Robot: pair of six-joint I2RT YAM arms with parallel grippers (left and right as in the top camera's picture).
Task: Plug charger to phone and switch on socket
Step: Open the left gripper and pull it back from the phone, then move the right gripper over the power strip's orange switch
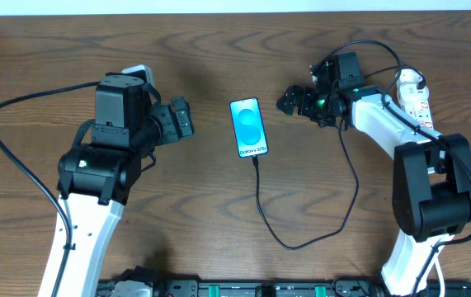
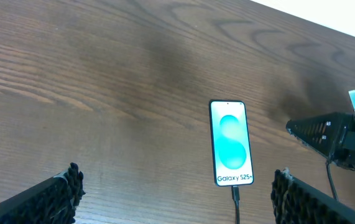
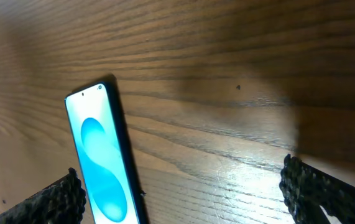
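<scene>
The phone point(image 1: 247, 126) lies screen-up mid-desk point(image 1: 210, 49), toward the far edge — the black cable point(image 1: 259, 198) meets its near end and loops off right. The white power strip point(image 1: 413, 95) sits near the far right corner. On either side of the phone, the left claw point(image 1: 179, 118) and the right claw point(image 1: 288, 101) are both spread, holding nothing.

White arm links point(image 1: 87, 247), black joints point(image 1: 429, 202), ridged black tool fingers point(image 2: 65, 191)

We see the socket point(image 1: 414, 91) only partly, behind the right arm point(image 1: 379, 124); whether it is on is too small to tell. The phone point(image 3: 99, 168) runs off the right wrist view's lower edge.
</scene>
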